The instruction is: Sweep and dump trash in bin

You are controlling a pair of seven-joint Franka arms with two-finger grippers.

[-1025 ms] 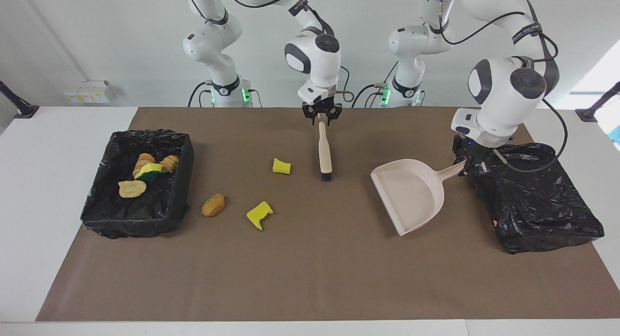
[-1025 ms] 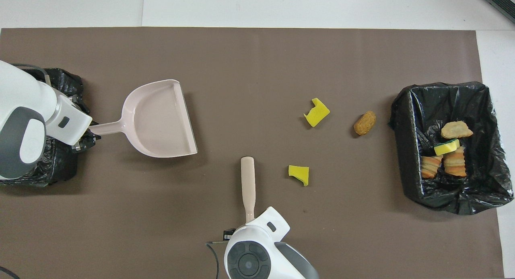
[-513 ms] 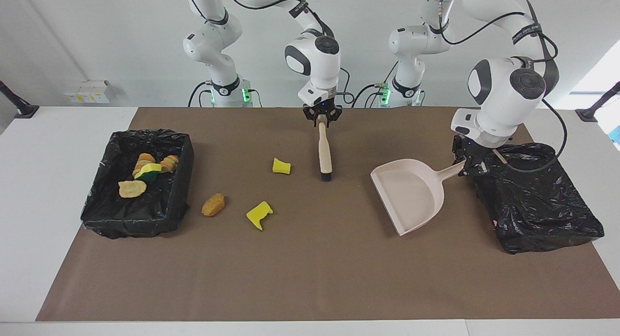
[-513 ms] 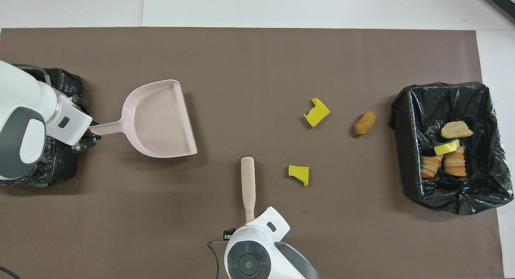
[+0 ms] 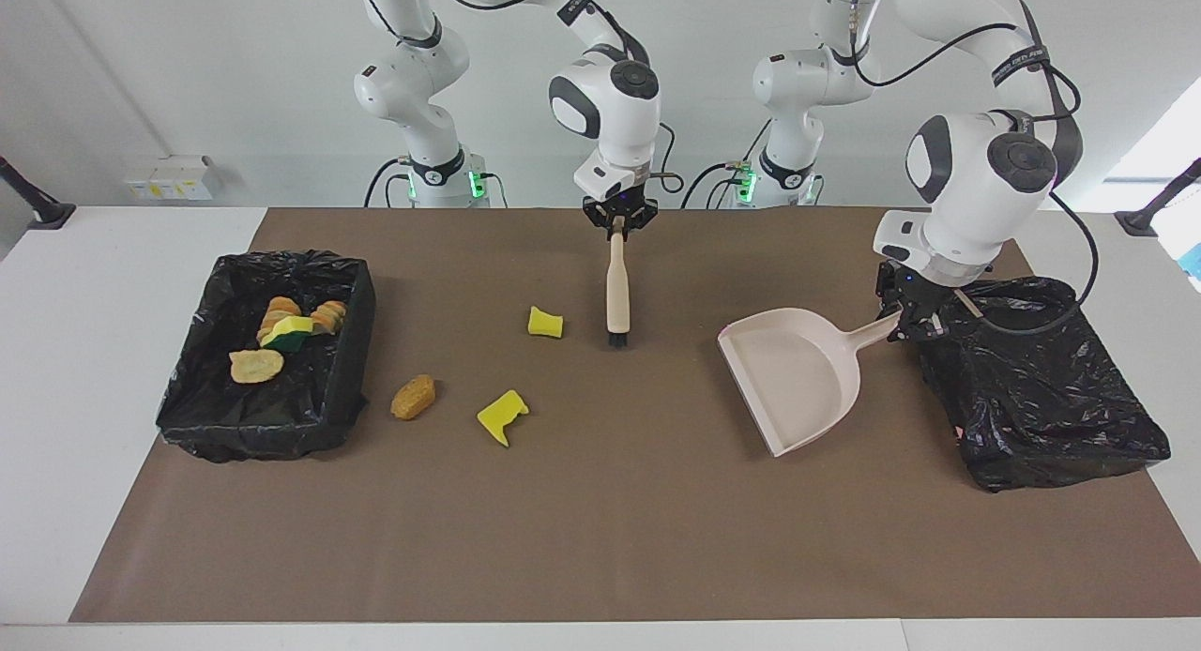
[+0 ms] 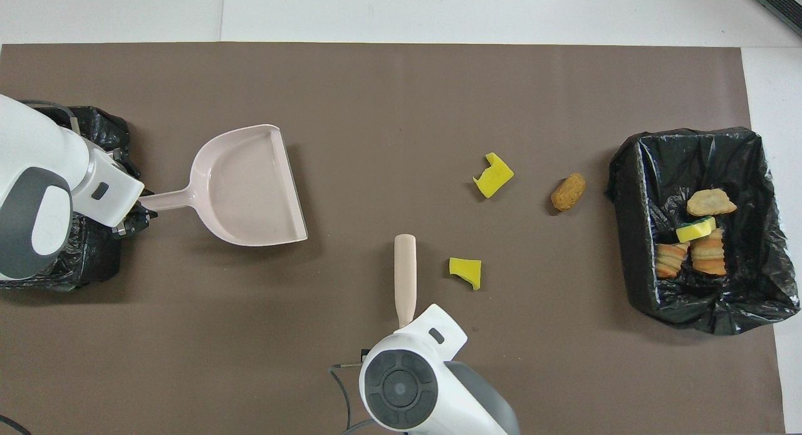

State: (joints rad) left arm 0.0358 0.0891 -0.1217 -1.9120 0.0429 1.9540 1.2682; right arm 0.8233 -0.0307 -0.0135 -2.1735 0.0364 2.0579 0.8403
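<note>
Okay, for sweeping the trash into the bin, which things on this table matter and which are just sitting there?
In the job:
- brush, held by right gripper
- dustpan, held by left gripper
- three loose scraps
- lined bin with scraps

Lying about:
- black bag
- brown mat

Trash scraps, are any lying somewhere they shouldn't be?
Yes. Three scraps lie loose on the brown mat beside the bin: two yellow pieces and an orange-brown piece. The rest sit inside the bin. Nothing looks damaged.
</note>
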